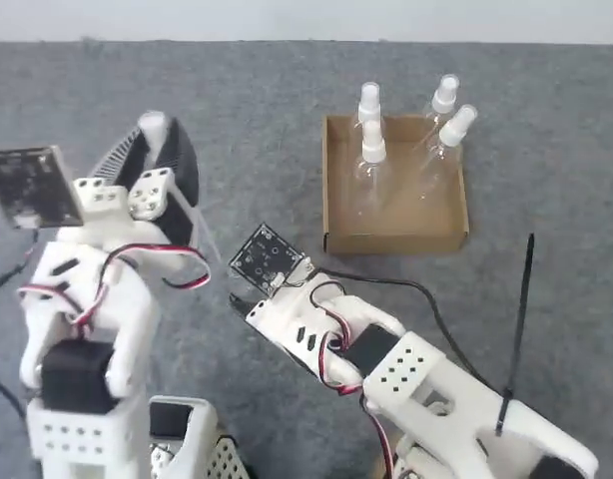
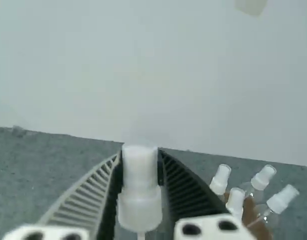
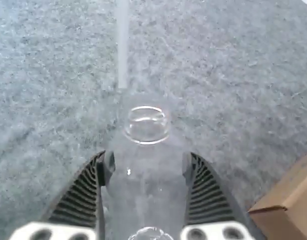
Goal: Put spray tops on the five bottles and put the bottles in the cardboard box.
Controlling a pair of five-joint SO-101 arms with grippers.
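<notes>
The right tool (image 3: 147, 164) grips the open clear bottle (image 3: 146, 126), probably light, slick and squashable, by its body over the surface (image 3: 228, 70), while the left tool (image 2: 139, 156) pinches the stiff spray top (image 2: 139, 197) at its head.

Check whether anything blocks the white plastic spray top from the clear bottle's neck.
Nothing visible does. Only bare grey carpet shows between the thin tube of the white plastic spray top and the clear bottle.

four bottles (image 1: 370, 160) crowding far half of cardboard box (image 1: 396, 240), near half open
</notes>
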